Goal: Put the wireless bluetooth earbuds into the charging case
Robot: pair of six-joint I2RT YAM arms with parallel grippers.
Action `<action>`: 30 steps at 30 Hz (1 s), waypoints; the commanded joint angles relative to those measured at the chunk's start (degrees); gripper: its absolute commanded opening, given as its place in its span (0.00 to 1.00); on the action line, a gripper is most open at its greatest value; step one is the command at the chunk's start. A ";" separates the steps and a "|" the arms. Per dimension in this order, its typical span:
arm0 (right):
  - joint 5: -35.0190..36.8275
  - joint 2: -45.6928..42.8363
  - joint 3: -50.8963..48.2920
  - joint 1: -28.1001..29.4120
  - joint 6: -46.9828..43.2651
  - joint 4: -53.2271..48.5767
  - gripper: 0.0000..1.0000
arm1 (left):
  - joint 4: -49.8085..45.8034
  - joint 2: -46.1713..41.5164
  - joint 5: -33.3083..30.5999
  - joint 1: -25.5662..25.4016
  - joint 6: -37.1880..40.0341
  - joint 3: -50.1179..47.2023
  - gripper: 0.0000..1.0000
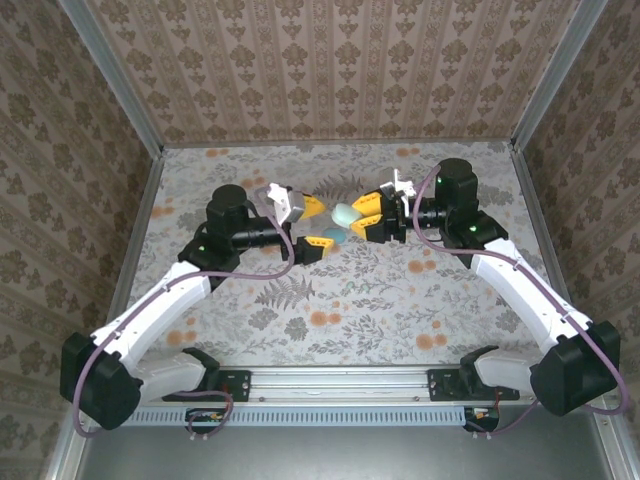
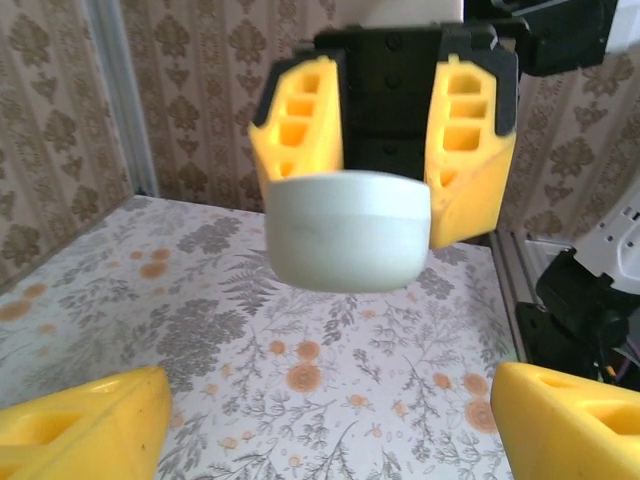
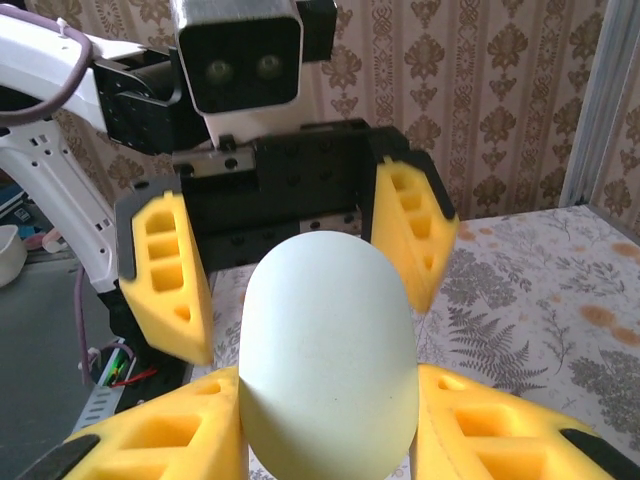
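Charging case (image 3: 328, 340), pale green, lid closed: gripped between the yellow fingers of the right end effector (image 1: 367, 215), held above the floral bench (image 1: 400, 290) near its middle. Left end effector (image 1: 322, 226) faces it, just beside, jaws spread wide, empty. Small teal object (image 1: 333, 237) below the case; identity unclear.

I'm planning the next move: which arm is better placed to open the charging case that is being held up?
Left, probably. The right gripper is shut on the pale green charging case, held above the table, so it is busy. The left gripper is open, empty and faces the case.
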 commanded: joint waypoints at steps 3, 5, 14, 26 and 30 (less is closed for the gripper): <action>-2.27 0.83 2.09 0.73 -1.20 -1.65 0.40 | 1.48 2.49 2.00 -1.11 0.45 3.81 0.82; -1.71 0.67 1.96 0.81 -2.36 -2.19 0.40 | 1.72 2.95 2.29 -1.25 -0.42 4.30 0.80; 0.20 0.39 1.25 1.10 -4.58 -2.21 0.40 | 3.58 3.55 3.17 -2.07 -2.40 4.50 0.72; 1.84 0.27 0.26 1.43 -6.12 -1.50 0.40 | 4.01 4.58 3.42 -2.61 -3.22 5.34 0.63; 2.25 0.32 -0.02 1.48 -6.72 -1.54 0.41 | 4.18 4.75 3.17 -2.70 -3.58 5.61 0.62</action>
